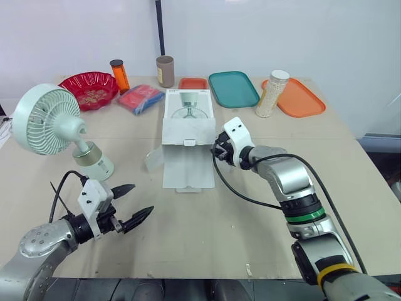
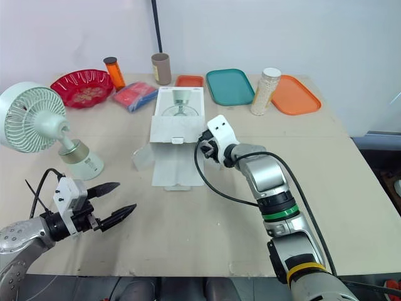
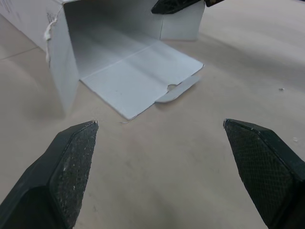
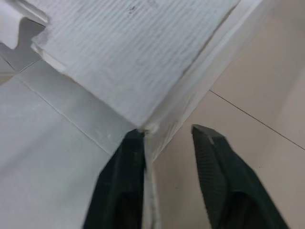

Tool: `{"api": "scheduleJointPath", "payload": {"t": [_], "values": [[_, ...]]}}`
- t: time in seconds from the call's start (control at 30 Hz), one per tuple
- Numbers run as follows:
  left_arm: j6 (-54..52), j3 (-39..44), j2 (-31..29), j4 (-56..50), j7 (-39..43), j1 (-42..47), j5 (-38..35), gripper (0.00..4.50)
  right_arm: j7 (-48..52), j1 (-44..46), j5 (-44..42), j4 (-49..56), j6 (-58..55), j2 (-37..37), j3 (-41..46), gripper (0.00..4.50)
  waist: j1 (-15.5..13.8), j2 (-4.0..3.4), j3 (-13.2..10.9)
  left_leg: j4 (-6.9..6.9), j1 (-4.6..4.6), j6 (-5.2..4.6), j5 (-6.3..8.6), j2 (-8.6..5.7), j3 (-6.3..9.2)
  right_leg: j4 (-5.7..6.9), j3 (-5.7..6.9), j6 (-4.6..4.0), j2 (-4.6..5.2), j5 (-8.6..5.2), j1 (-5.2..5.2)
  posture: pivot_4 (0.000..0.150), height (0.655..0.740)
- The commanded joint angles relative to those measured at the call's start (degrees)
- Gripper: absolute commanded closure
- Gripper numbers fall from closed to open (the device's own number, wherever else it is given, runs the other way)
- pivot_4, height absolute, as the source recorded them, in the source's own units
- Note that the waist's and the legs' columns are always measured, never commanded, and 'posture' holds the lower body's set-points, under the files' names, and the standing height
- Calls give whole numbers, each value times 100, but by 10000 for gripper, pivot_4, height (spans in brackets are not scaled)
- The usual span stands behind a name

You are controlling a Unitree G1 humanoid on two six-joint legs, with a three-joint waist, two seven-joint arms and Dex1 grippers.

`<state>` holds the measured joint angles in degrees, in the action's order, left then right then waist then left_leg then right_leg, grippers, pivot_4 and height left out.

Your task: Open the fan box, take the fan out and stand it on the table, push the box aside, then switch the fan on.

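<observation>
**Fan out and upright at left; right claw straddling the box edge**

Far left: the fan [image 1: 47,119], pale green, stands upright on its round base on the table [image 1: 207,238]. Its head is tipped back a little on the neck. It is well clear of the box.

Near left: the left gripper [image 1: 141,199] hovers low over bare tabletop, in front of the fan base and apart from it. Its fingers [image 3: 71,162] are spread wide with nothing between them. The left wrist view looks toward the open mouth of the box.

Back row, left part: red bowl [image 1: 89,89], then an orange bottle [image 1: 119,75] just beside it. A red and blue packet [image 1: 141,99] lies in front of the bottle, and a brown tube [image 1: 165,71] stands upright behind it.

Centre: the box [image 1: 188,135], white, lies flat with its open end toward the robot. The long lid flap is folded out onto the table and a small side flap sticks out on the left. The fan is pictured on the far panel.

Right of centre: the right gripper [image 1: 218,150] is at the box's right edge, near the open end. In the right wrist view one finger [image 4: 126,181] sits inside against the cardboard wall and the other stands outside it, clear of the wall. The jaws are parted around the edge, not pinched.

Back row, right part: small orange tray [image 1: 193,83], teal tray [image 1: 233,88], jar of pale grains [image 1: 272,94] upright, large orange tray [image 1: 297,97] just beside the jar.
</observation>
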<state>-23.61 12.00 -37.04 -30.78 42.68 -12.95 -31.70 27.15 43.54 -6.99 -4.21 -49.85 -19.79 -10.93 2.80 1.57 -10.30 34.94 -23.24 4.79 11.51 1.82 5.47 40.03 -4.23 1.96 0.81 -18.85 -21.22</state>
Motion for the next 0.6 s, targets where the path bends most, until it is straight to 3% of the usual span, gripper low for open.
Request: {"api": "scheduleJointPath", "payload": {"t": [0.03,0.3,0.6], "values": [[80,14,20,-198,-41,-29,40,0,7,41,46,90,71,-45,75,44586,0,0,0,0,0,0,0,0,0,0,0,0,0,0,0,1500,7400],[97,-83,20,-92,-40,73,150,0,-284,133,163,-223,116,-28,290,44586,0,0,0,0,1,0,0,0,0,0,0,0,1,0,1,1500,7400],[277,-350,40,270,250,288,255,0,-547,-694,57,900,-846,-713,1263,44586,-32,0,0,-1,-7,0,0,-10,2,-3,3,9,10,-5,1,1500,7400]]}}
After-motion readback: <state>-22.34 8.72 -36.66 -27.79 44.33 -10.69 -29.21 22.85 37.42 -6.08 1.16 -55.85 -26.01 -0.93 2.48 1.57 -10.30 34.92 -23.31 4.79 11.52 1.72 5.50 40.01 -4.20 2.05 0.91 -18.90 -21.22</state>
